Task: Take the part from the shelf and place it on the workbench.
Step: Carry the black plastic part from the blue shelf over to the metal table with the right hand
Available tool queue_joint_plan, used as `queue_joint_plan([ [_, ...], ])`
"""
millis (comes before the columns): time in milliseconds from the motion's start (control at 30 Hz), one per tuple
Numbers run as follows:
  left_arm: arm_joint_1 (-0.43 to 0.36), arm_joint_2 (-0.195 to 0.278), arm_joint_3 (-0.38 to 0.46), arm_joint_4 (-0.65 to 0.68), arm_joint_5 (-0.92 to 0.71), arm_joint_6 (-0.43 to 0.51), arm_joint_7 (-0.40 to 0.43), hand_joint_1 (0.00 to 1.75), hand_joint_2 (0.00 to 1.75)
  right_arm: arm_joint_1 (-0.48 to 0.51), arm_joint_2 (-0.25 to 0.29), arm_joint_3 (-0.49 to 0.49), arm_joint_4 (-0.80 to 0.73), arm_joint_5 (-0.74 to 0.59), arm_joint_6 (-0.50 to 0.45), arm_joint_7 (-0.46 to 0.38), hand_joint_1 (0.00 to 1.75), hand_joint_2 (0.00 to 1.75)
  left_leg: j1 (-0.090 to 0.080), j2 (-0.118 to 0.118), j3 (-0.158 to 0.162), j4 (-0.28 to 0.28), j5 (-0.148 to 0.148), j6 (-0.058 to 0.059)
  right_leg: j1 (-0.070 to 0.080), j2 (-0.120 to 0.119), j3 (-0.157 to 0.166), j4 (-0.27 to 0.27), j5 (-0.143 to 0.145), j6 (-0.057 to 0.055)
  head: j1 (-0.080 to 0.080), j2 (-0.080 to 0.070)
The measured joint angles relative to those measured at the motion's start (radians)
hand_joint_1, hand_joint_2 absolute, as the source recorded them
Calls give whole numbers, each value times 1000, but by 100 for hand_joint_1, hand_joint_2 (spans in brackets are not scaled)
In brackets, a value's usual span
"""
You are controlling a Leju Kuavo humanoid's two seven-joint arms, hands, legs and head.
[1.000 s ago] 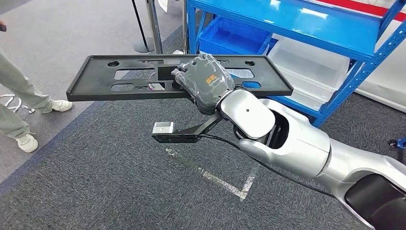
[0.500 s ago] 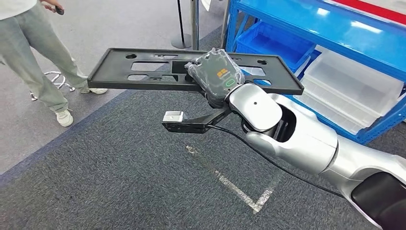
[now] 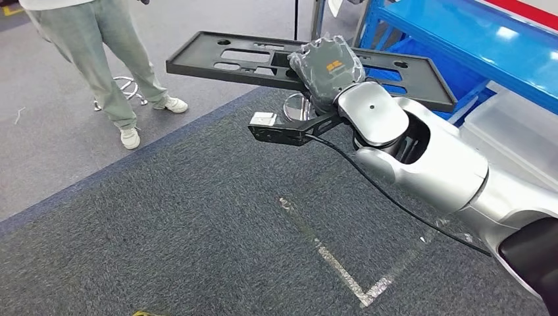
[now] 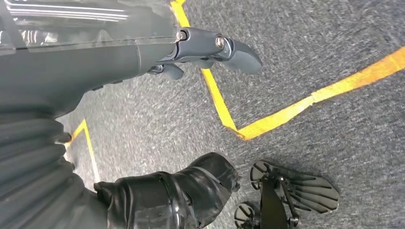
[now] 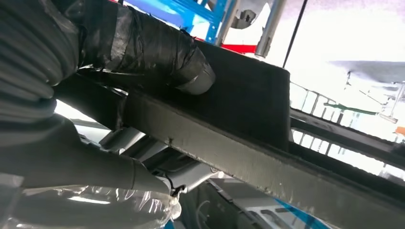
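Overhead, the grey carpet floor (image 3: 164,230) takes up most of the head view, crossed by a worn pale tape line (image 3: 342,266) toward 5 o'clock. At 1 to 2 o'clock stands the blue shelf (image 3: 474,39), with a clear plastic bin (image 3: 520,141) under it at 3 o'clock. A person (image 3: 99,46) in light grey trousers and white shoes stands at 10 to 11 o'clock on the smoother grey floor beyond the carpet.

The right arm (image 3: 428,164) reaches in from 4 o'clock toward 12. Its right hand (image 3: 327,69), wrapped in a dark cover, grips the part (image 3: 250,59), a long flat black panel with slots and holes cut through it. The part is held in the air roughly level, stretching from 11 o'clock to 2 o'clock, clear of the shelf and above the carpet. In the right wrist view the thick thumb (image 5: 157,52) lies across one face of the part (image 5: 248,138) and the other fingers seem to press from the opposite side, though that side is dim.

The left hand (image 4: 200,50) hangs over carpet marked with yellow tape lines (image 4: 267,119); its fingers (image 4: 239,47) hold nothing and look loosely apart.
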Motion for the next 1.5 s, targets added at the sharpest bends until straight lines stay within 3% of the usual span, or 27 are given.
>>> queue_joint_plan([
  [33,0,0,0,0,0,-1,-1,0,175,-5,-2,0,4,-2,1,2,175,175,3,-14,0,-3,3,6,2,-9,2,-1,-3,5,0,0],
  [100,2,-1,1,0,0,-4,-3,0,175,-12,-7,-4,12,-7,1,8,175,175,11,-37,5,-15,10,14,-1,22,-5,22,-23,14,2,0],
  [167,2,-1,2,0,0,-7,-3,0,175,-22,-15,-10,20,-11,1,13,175,175,17,-59,8,-22,15,20,-6,89,-50,124,-78,21,4,0],
  [200,1,-1,2,0,-1,-8,-3,0,175,-25,-19,-12,23,-13,1,15,175,175,18,-71,8,-22,15,22,-8,110,-84,195,-106,23,4,0],
  [267,-1,-1,3,0,-1,-9,-3,0,175,-24,-27,-13,30,-17,1,17,175,175,20,-102,8,-19,15,23,-13,121,-131,282,-120,28,5,0],
  [333,0,-1,4,0,-2,-8,-3,0,175,-24,-33,-13,36,-22,1,20,175,175,24,-133,8,-12,12,19,-21,127,-113,222,-61,33,4,0],
  [400,0,-1,5,0,-4,-6,-3,0,175,-29,-43,-15,38,-26,1,26,175,175,29,-163,0,4,5,8,-33,171,-60,96,-1,38,5,0],
  [467,-1,0,5,0,-4,-3,-2,0,175,-34,-50,-18,39,-30,2,30,175,175,33,-190,-16,17,3,-5,-39,209,-34,36,10,38,4,0],
  [533,1,1,6,0,-4,-2,0,0,175,-35,-51,-18,39,-34,3,30,175,175,39,-216,-27,15,10,-17,-37,193,-32,31,5,28,3,0],
  [567,3,0,6,0,-4,-2,1,0,175,-35,-51,-19,39,-35,3,30,175,175,39,-211,-32,17,9,-23,-37,178,-29,26,7,22,2,0],
  [633,6,-1,7,0,-4,-3,2,0,175,-39,-52,-21,39,-35,3,31,175,175,34,-155,-56,63,-15,-32,-38,151,-22,17,11,10,-7,0],
  [700,3,0,7,0,-4,-5,2,0,175,-40,-52,-25,39,-36,3,33,175,175,31,-84,-113,180,-63,-37,-31,125,-18,14,11,4,-16,0],
  [767,0,0,8,0,-3,-8,1,0,175,-36,-53,-26,40,-37,3,34,175,175,30,-63,-159,269,-85,-35,-25,97,-17,14,9,0,-18,0],
  [800,0,-1,8,1,-2,-9,1,0,175,-33,-53,-26,41,-38,3,35,175,175,29,-61,-158,266,-73,-30,-21,83,-16,14,8,-1,-19,0],
  [867,0,-1,8,1,-1,-11,0,0,175,-29,-53,-26,41,-40,2,37,175,175,19,-44,-103,158,-18,-11,-14,59,-12,14,4,-3,-19,0],
  [933,-1,-1,8,0,0,-11,-2,0,175,-29,-55,-30,41,-40,2,39,175,175,-1,2,-39,43,13,15,-6,34,-7,12,-1,-1,-18,0],
  [967,-3,-1,9,0,0,-11,-2,0,175,-29,-56,-32,41,-40,2,40,175,175,-9,15,-24,15,15,24,-4,22,-5,10,-3,1,-18,0],
  [1000,-3,-1,9,0,0,-11,-3,0,175,-28,-57,-34,41,-40,2,41,175,175,-14,17,-21,8,12,29,-3,9,-3,8,-5,5,-18,0],
  [1067,-2,-1,11,0,1,-11,-3,0,175,-27,-59,-35,42,-41,1,41,175,175,-11,-11,-18,-4,18,33,-2,-8,2,5,-10,13,-18,0],
  [1133,2,-2,12,0,3,-13,-2,0,175,-29,-61,-36,42,-40,2,42,175,175,-3,-34,-8,-22,26,37,-4,28,-9,38,-37,21,-17,0],
  [1200,0,-3,13,0,4,-14,2,0,175,-30,-66,-36,42,-39,3,44,175,175,1,-57,-4,-28,30,41,-8,90,-63,150,-92,25,-15,0],
  [1233,-2,-3,14,0,4,-15,8,0,175,-27,-69,-37,42,-38,5,46,175,175,2,-71,-5,-27,30,43,-9,107,-98,216,-116,27,-15,0],
  [1300,-3,-3,14,0,2,-13,22,0,175,-18,-77,-37,40,-37,10,52,175,175,4,-102,-5,-21,27,44,-14,120,-136,278,-116,31,-15,0],
  [1367,-2,-3,14,0,-2,-8,39,0,175,-13,-86,-37,35,-37,18,59,175,175,8,-136,-6,-8,20,38,-22,132,-105,191,-46,36,-14,0],
  [1400,0,-3,14,0,-4,-4,48,0,175,-13,-89,-37,32,-37,22,62,175,175,10,-151,-9,1,15,32,-28,154,-79,129,-15,39,-15,0],
  [1433,1,-3,14,0,-5,-1,56,0,175,-14,-92,-37,28,-37,28,65,175,175,11,-166,-14,12,10,27,-34,177,-56,75,4,41,-15,0],
  [1500,1,-3,14,0,-7,4,68,0,175,-12,-101,-37,20,-38,36,70,175,175,15,-191,-28,23,9,15,-35,202,-38,36,5,38,-16,0],
])
